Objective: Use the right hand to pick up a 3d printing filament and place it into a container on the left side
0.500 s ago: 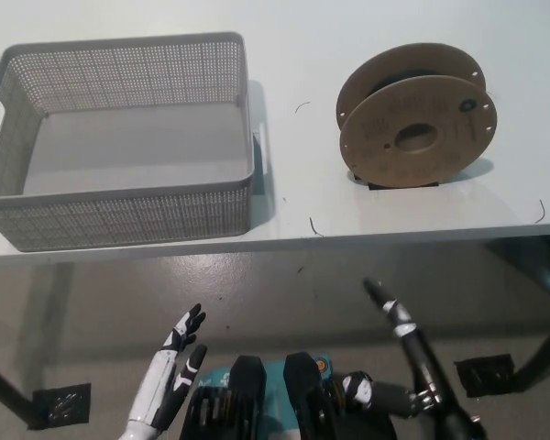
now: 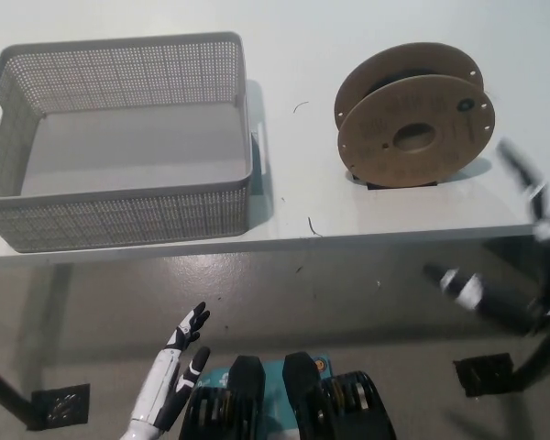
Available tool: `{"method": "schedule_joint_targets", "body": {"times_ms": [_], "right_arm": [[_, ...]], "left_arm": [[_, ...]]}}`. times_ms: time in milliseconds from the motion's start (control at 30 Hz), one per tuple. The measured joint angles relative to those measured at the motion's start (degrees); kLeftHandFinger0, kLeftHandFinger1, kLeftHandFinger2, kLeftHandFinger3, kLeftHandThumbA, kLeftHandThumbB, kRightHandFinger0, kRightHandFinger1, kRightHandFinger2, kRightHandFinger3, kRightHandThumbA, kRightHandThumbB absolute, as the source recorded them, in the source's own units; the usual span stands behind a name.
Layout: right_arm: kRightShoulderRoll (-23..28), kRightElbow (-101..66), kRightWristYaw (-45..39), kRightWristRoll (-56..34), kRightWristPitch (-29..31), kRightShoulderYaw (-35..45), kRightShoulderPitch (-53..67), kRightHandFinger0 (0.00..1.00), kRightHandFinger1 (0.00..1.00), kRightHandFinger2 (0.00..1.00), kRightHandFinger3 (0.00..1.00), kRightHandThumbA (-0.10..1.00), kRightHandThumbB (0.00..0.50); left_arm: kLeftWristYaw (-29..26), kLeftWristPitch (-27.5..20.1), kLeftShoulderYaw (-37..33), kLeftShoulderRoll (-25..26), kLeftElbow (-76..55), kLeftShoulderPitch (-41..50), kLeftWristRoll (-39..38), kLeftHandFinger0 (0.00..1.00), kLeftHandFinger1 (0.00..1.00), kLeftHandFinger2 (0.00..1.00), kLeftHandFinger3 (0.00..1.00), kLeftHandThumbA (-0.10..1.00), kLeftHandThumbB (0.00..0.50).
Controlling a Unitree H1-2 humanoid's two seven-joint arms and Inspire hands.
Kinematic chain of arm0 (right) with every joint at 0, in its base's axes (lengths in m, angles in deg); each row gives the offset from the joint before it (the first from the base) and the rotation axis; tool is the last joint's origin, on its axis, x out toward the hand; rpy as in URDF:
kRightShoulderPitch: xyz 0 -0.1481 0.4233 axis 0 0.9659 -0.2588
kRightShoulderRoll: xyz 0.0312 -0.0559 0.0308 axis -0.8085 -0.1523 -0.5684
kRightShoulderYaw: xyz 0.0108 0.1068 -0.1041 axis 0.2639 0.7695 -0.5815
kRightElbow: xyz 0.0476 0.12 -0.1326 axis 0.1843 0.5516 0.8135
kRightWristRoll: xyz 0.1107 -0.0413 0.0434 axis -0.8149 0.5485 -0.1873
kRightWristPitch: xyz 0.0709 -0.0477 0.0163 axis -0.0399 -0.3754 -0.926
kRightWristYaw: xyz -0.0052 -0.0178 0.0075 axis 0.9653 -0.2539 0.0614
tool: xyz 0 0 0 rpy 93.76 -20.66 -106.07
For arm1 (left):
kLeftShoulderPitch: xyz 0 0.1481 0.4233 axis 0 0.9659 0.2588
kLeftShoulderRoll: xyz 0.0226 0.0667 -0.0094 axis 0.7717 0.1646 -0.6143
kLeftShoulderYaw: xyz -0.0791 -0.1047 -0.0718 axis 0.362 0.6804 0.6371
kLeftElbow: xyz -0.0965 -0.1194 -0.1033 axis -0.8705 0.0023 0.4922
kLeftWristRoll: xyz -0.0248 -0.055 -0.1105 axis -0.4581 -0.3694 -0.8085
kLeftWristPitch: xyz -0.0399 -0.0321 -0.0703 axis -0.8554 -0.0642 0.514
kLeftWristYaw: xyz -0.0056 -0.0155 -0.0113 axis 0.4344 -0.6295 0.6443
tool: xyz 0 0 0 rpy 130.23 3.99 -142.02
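Standing on edge on the table (image 2: pixel 394 225), the filament spool (image 2: pixel 412 126) sits well right of the empty grey basket (image 2: pixel 119 215). Blurred at the right edge, the black right hand (image 2: pixel 513 243) holds nothing, fingers spread. The white left hand (image 2: pixel 176 371) rests low, fingers apart.

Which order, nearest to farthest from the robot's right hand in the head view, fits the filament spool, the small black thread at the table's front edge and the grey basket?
Measured from the blurred right hand, at the picture's right:
1. Filament spool, standing on the table's right half.
2. Black thread, at the front edge, mid-table.
3. Grey basket, far left.
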Motion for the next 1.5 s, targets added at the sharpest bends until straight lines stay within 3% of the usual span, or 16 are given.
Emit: {"method": "schedule_joint_targets", "body": {"times_ms": [100, 200, 233, 267, 400, 467, 600, 633, 700, 900, 1067, 1133, 1200, 1267, 1433, 1500], "right_arm": [[4.76, -0.30, -2.20, -0.84, -4.04, 1.32, -5.70, 1.00, 1.00, 1.00, 1.00, 1.00, 0.442], [8.81, 0.02, -4.38, -1.43, -7.62, 1.62, -11.16, 1.00, 1.00, 1.00, 1.00, 1.00, 0.408], [9.93, 0.16, -5.04, -1.58, -8.55, 1.58, -12.85, 1.00, 1.00, 1.00, 1.00, 1.00, 0.354], [11.07, 0.56, -6.07, -1.89, -9.98, 1.45, -14.82, 1.00, 1.00, 1.00, 1.00, 1.00, 0.345], [14.96, 4.12, -10.06, -2.82, -15.16, 0.44, -23.13, 1.00, 1.00, 1.00, 1.00, 1.00, 0.358], [16.18, 6.41, -11.95, -3.18, -17.37, -0.31, -26.84, 1.00, 1.00, 1.00, 1.00, 1.00, 0.413], [18.82, 14.09, -16.48, -3.20, -21.33, -3.69, -35.15, 1.00, 1.00, 1.00, 1.00, 1.00, 0.428], [19.25, 15.80, -17.61, -3.15, -22.06, -4.48, -36.66, 1.00, 1.00, 1.00, 1.00, 1.00, 0.397], [20.41, 20.57, -20.18, -2.92, -23.45, -7.10, -40.75, 1.00, 1.00, 1.00, 1.00, 1.00, 0.387], [20.85, 30.70, -27.13, -2.75, -27.82, -13.15, -49.07, 1.00, 1.00, 1.00, 1.00, 1.00, 0.473], [19.98, 39.81, -33.59, -3.04, -30.11, -17.53, -54.38, 1.00, 1.00, 1.00, 1.00, 1.00, 0.392], [19.44, 42.97, -35.60, -3.24, -30.58, -18.69, -55.92, 1.00, 1.00, 1.00, 1.00, 1.00, 0.404], [18.68, 46.69, -38.18, -3.32, -30.88, -20.05, -57.66, 1.00, 1.00, 1.00, 1.00, 1.00, 0.426], [17.90, 50.46, -40.68, -3.31, -31.11, -21.50, -59.49, 1.00, 1.00, 1.00, 1.00, 1.00, 0.355], [15.93, 57.11, -46.43, -3.33, -31.47, -24.15, -63.59, 1.00, 1.00, 1.00, 1.00, 1.00, 0.385], [14.93, 59.18, -49.07, -3.25, -31.70, -25.50, -65.67, 1.00, 1.00, 1.00, 1.00, 1.00, 0.369]], "left_arm": [[0.00, 0.00, -0.01, -0.01, 0.00, 0.09, 0.00, 1.00, 1.00, 1.00, 1.00, 1.00, 0.190], [0.01, 0.01, -0.03, 0.00, 0.00, 0.24, 0.01, 1.00, 1.00, 1.00, 1.00, 1.00, 0.177], [0.01, 0.02, -0.05, 0.00, 0.00, 0.27, 0.01, 1.00, 1.00, 1.00, 1.00, 1.00, 0.175], [0.01, 0.02, -0.07, -0.01, 0.00, 0.33, 0.01, 1.00, 1.00, 1.00, 1.00, 1.00, 0.177], [0.01, 0.04, -0.08, -0.04, 0.00, 0.39, 0.01, 1.00, 1.00, 1.00, 1.00, 1.00, 0.179], [0.01, 0.04, -0.07, -0.03, 0.00, 0.43, 0.01, 1.00, 1.00, 1.00, 1.00, 1.00, 0.173], [0.02, 0.03, -0.07, -0.05, 0.00, 0.45, 0.01, 1.00, 1.00, 1.00, 1.00, 1.00, 0.170], [0.02, 0.03, -0.07, -0.04, 0.00, 0.46, 0.01, 1.00, 1.00, 1.00, 1.00, 1.00, 0.171], [0.02, 0.03, -0.07, -0.03, 0.00, 0.47, 0.01, 1.00, 1.00, 1.00, 1.00, 1.00, 0.169], [0.03, 0.03, -0.08, -0.04, 0.00, 0.46, 0.03, 1.00, 1.00, 1.00, 1.00, 1.00, 0.160], [0.03, 0.04, -0.07, -0.03, 0.00, 0.46, 0.07, 1.00, 1.00, 1.00, 1.00, 1.00, 0.153], [0.04, 0.04, -0.08, -0.03, 0.00, 0.46, 0.10, 1.00, 1.00, 1.00, 1.00, 1.00, 0.147], [0.04, 0.04, -0.07, -0.03, 0.00, 0.46, 0.21, 1.00, 1.00, 1.00, 1.00, 1.00, 0.106], [0.04, 0.03, -0.05, -0.04, 0.00, 0.46, 0.36, 1.00, 1.00, 1.00, 1.00, 1.00, 0.078], [0.04, 0.03, 0.01, -0.02, 0.01, 0.44, 0.61, 1.00, 1.00, 1.00, 1.00, 1.00, 0.030], [0.03, 0.03, 0.02, -0.02, 0.01, 0.44, 0.72, 1.00, 1.00, 1.00, 1.00, 1.00, 0.017]]}}
